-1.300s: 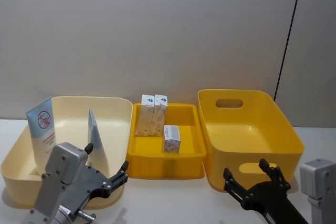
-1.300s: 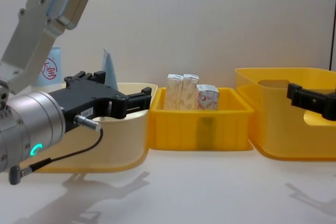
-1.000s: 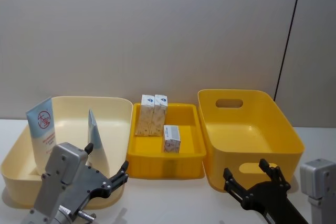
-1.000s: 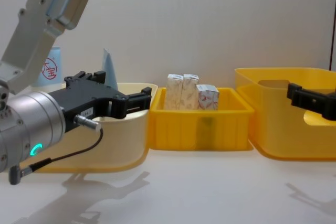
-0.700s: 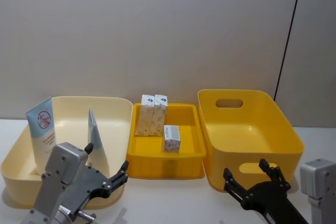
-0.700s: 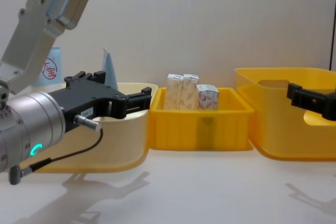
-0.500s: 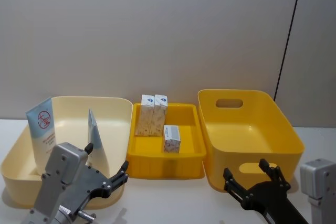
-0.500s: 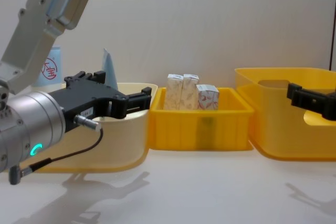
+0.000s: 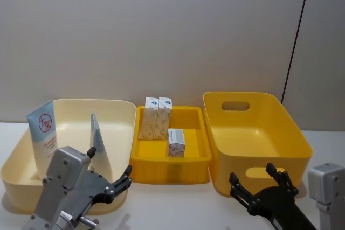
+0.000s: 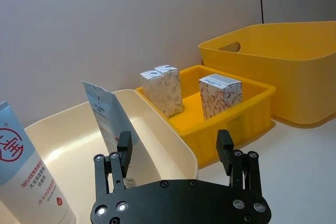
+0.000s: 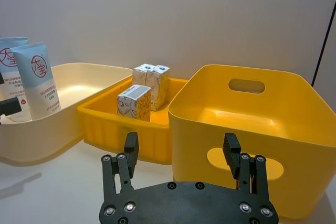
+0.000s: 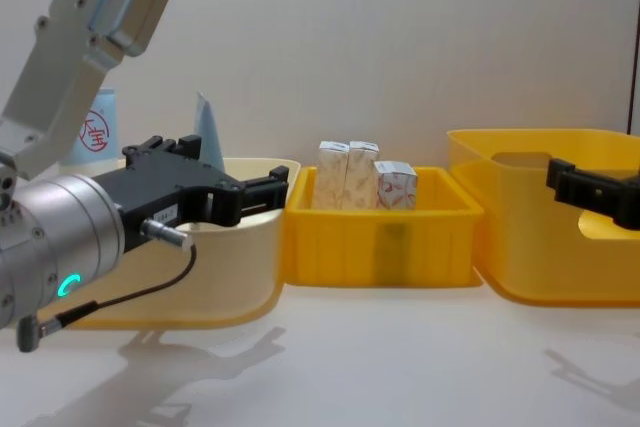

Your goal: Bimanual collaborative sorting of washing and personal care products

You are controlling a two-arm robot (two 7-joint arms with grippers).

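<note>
Cartons [image 9: 163, 119], three small cream-white speckled rectangular ones, stand in a shallow yellow plastic tray [image 9: 170, 169] beyond and between the two end effectors. Left end effector [image 10: 175, 141], fingers spread and empty, hovers at the near wall of a cream plastic tub [image 9: 75, 102]; just past its fingertips two tall pale-blue squeeze tubes [image 9: 43, 130] with red circle logos stand leaning inside. Right end effector [image 11: 180, 142], likewise released and empty, hangs above the white worktop [image 12: 400, 367] before a deep yellow plastic tub [image 9: 259, 133] with handle cut-outs.
</note>
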